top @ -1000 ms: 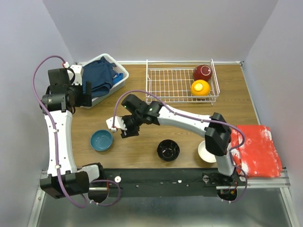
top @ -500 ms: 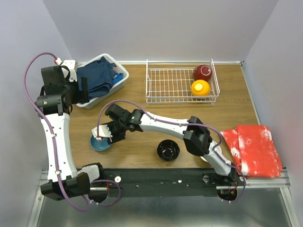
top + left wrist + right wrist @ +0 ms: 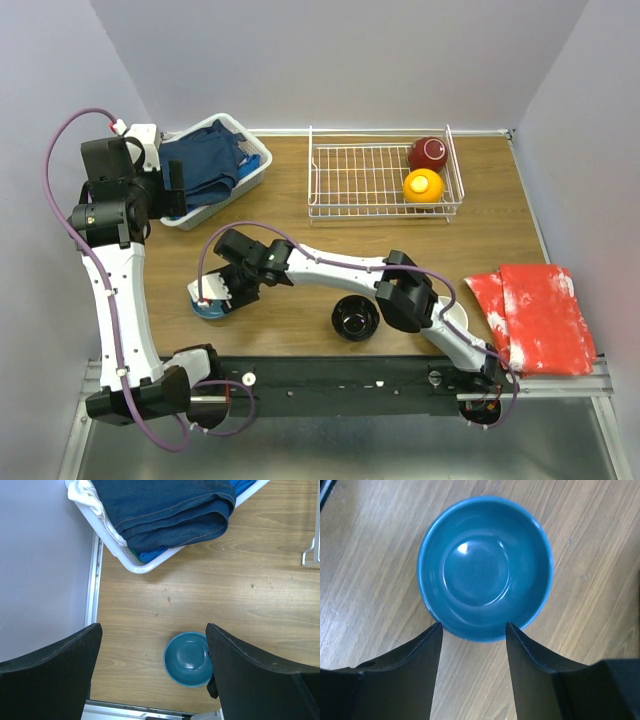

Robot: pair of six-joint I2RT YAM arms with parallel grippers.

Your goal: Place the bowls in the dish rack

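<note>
A blue bowl [image 3: 205, 307] sits upright on the wooden table at front left; it also shows in the left wrist view [image 3: 189, 658] and the right wrist view [image 3: 485, 570]. My right gripper [image 3: 216, 293] hangs open just above it, its fingertips over the bowl's near rim [image 3: 474, 624]. My left gripper [image 3: 176, 188] is open and empty [image 3: 153, 628], high by the plastic basket. A glossy black bowl [image 3: 355, 317] and a white bowl [image 3: 450, 322], partly hidden under the right arm, stand near the front. A maroon bowl [image 3: 428, 154] and an orange bowl [image 3: 423, 186] lie in the white wire dish rack [image 3: 380, 212].
A white plastic basket with dark blue cloth [image 3: 215, 165] stands at back left, also in the left wrist view [image 3: 165, 515]. A red and white cloth [image 3: 535, 315] lies at the front right. The rack's corner [image 3: 311, 557] shows at the left wrist view's right edge.
My right arm has swung left and forward from mid-table to over the blue bowl, still open. My left arm has drawn slightly left.
</note>
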